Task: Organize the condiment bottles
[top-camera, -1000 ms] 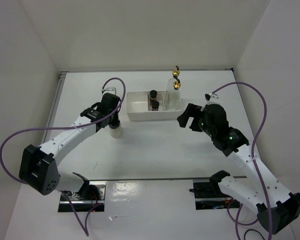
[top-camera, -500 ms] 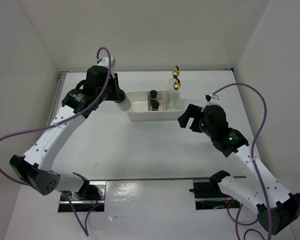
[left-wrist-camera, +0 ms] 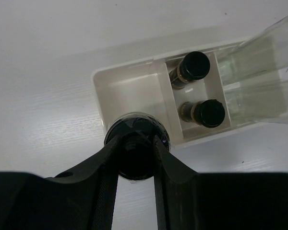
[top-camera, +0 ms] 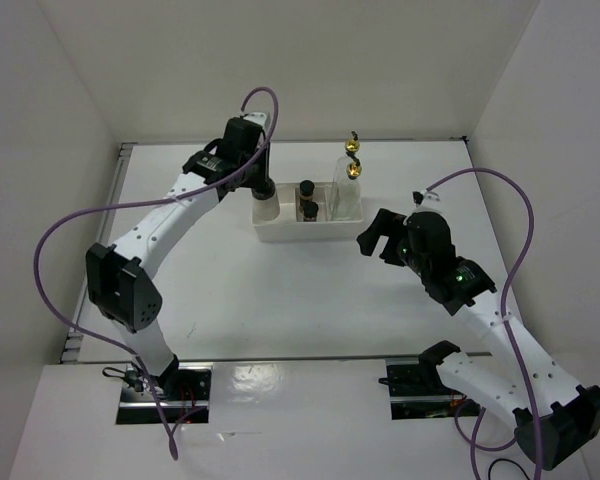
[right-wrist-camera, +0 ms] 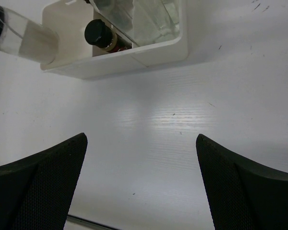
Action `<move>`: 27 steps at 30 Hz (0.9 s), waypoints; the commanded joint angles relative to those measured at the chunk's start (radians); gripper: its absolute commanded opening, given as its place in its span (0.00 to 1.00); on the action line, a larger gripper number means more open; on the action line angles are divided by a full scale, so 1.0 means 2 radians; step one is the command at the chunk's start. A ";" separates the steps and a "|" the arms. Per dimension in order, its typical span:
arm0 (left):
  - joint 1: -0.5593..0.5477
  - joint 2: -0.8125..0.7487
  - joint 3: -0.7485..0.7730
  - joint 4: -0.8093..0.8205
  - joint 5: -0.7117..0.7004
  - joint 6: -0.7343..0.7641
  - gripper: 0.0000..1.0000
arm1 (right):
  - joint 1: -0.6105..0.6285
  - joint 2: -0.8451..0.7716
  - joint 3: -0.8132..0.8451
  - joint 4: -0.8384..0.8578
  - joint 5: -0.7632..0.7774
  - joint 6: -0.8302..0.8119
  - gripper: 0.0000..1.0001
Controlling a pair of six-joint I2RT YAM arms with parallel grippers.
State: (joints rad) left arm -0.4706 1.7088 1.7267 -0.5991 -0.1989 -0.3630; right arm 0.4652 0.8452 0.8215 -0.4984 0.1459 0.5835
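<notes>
The left gripper (left-wrist-camera: pixel 137 143) is clamped narrowly on the black cap of the squat whitish jar (left-wrist-camera: pixel 134 122), one finger (left-wrist-camera: pixel 108 163) on each side. The jar hangs at the left end of the white divided tray (left-wrist-camera: pixel 103 96), over the left compartment. Whether its base touches the tray cannot be told, since cap and fingers hide it.

The middle compartment holds the two small dark jars (left-wrist-camera: pixel 194 67) (left-wrist-camera: pixel 209 112), upright, one behind the other. The right compartment holds the two tall clear glass bottles (left-wrist-camera: pixel 259 81), set close together. In the overhead view their gold spouts (top-camera: pixel 354 140) rise above the tray's far edge.

The left arm reaches in from the tray's left side. Nothing lies between the held jar and the open compartment. The divider separates it from the dark jars.

The right gripper (top-camera: pixel 375 235) hovers with its jaws spread wide and holds nothing. It is just off the tray's right near corner, above the bare white table (top-camera: pixel 280 300). Its wrist view shows the tray's near wall (right-wrist-camera: pixel 149 55) and the whitish jar (right-wrist-camera: pixel 24 40) at the far left.

A purple cable (top-camera: pixel 70 230) loops from each arm.
</notes>
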 commanded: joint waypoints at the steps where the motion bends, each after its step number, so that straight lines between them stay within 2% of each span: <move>1: 0.002 0.010 0.039 0.048 0.000 0.016 0.00 | 0.004 -0.008 -0.008 0.021 0.016 0.004 0.98; 12: 0.002 0.076 0.027 0.085 0.000 0.007 0.00 | 0.004 -0.008 -0.013 0.021 0.040 0.013 0.98; 27: 0.002 0.114 -0.002 0.121 -0.005 0.011 0.00 | 0.004 0.016 -0.008 0.037 0.076 0.008 0.98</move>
State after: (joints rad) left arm -0.4706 1.9453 1.7180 -0.4438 -0.2035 -0.3435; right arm 0.4652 0.8642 0.7914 -0.4660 0.2558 0.6014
